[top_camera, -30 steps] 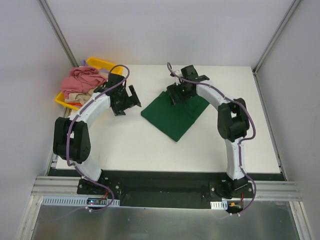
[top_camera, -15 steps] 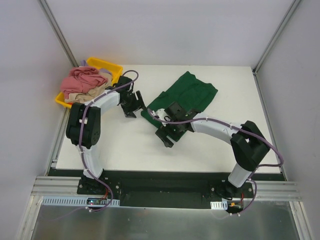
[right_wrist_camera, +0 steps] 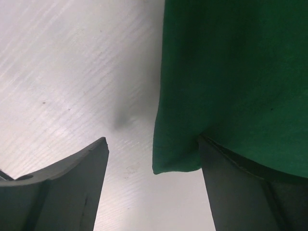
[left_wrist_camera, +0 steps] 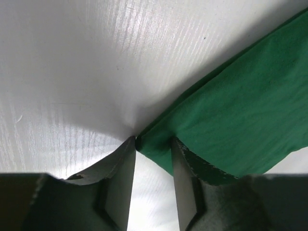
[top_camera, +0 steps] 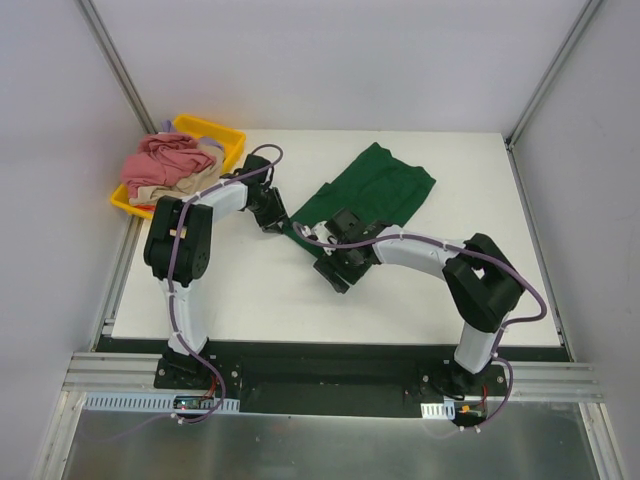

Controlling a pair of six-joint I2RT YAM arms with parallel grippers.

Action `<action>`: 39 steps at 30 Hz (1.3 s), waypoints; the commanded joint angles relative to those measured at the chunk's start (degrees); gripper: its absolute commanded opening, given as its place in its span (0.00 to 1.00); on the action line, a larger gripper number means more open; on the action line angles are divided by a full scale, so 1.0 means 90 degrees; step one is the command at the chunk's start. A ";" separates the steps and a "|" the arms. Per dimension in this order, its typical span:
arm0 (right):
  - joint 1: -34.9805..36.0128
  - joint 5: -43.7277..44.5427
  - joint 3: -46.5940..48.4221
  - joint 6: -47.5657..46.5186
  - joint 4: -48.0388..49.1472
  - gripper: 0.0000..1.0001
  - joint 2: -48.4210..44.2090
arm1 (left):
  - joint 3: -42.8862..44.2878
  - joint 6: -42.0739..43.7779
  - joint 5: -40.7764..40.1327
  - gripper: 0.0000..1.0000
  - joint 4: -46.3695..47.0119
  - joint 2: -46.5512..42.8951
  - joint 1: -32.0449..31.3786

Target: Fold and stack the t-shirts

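A dark green t-shirt (top_camera: 385,185) lies flat on the white table (top_camera: 230,290), running diagonally. My left gripper (top_camera: 283,222) is down at its left corner. In the left wrist view the left gripper (left_wrist_camera: 154,144) has narrowed jaws straddling the green t-shirt's corner (left_wrist_camera: 240,115), with a gap still between them. My right gripper (top_camera: 335,265) is at the shirt's near corner. In the right wrist view the right gripper (right_wrist_camera: 153,144) stands wide open with the green corner (right_wrist_camera: 231,72) against its right finger. A dusty pink t-shirt (top_camera: 165,155) and a beige t-shirt (top_camera: 165,188) lie crumpled in the tray.
The yellow tray (top_camera: 225,131) sits at the table's back left corner, just behind my left arm. Grey walls and metal posts close in the table at the left, right and back.
My right arm swung from the green shirt's far side to its near corner. My left gripper moved right to the left corner and its jaws narrowed a lot; the right jaws narrowed slightly.
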 commanded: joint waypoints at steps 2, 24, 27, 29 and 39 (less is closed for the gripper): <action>-0.0022 0.0378 -0.0072 0.0010 -0.0043 0.75 0.0054 | 0.0170 -0.0046 0.0084 0.22 0.0054 0.0230 -0.0045; 0.0182 -0.2176 -0.0482 0.0350 -0.0668 0.00 -0.1380 | -0.2865 -0.0192 -0.0921 0.00 -0.0003 -0.3037 -0.0015; 0.0241 -0.3396 -0.0463 0.0575 -0.0921 0.00 -0.1800 | -0.3568 -0.0484 -0.1185 0.00 -0.0433 -0.4258 -0.0015; 0.0241 -0.3916 -0.0395 0.0576 -0.1320 0.01 -0.2025 | -0.4037 -0.0602 -0.1108 0.00 -0.0619 -0.5166 -0.0025; 0.0280 -0.5694 -0.0745 0.1112 -0.1304 0.00 -0.3148 | -0.4832 -0.1354 -0.0403 0.00 -0.1302 -0.8557 -0.0123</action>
